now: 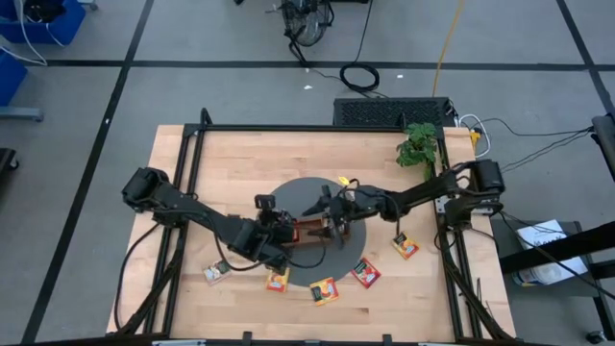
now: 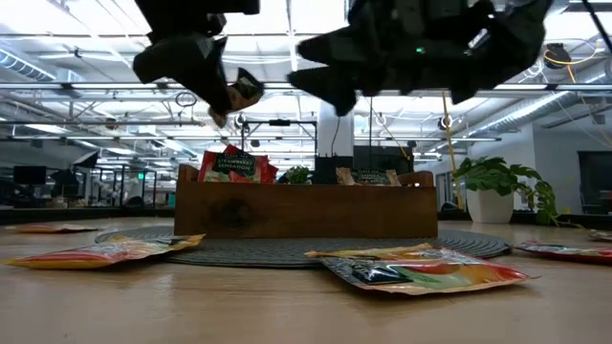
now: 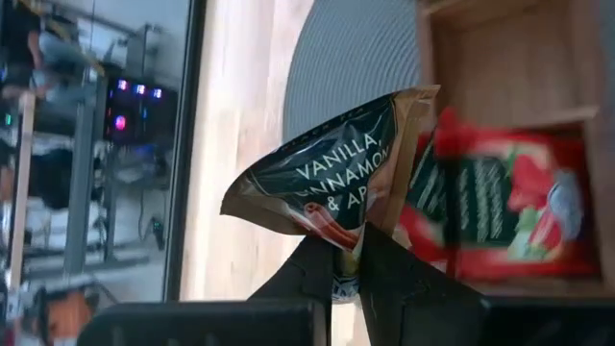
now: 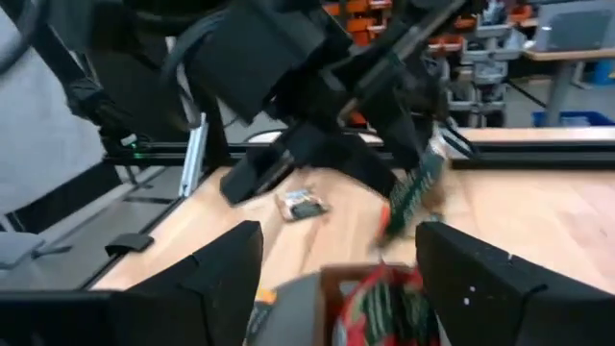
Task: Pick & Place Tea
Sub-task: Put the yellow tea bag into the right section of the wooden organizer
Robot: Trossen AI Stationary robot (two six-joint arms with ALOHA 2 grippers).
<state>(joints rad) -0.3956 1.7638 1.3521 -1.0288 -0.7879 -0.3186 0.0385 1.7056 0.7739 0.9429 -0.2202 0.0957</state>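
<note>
Wooden table (image 1: 240, 154) held a tray (image 2: 306, 210); left gripper (image 3: 351, 264) pinched a dark tea packet (image 3: 332, 173) just above it, right gripper (image 4: 336, 274) spread wide nearby.

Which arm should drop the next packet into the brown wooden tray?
Left. The left gripper is already shut on a dark vanilla-cinnamon tea packet, right beside the brown wooden tray. The right gripper hangs open and empty over the tray.
</note>
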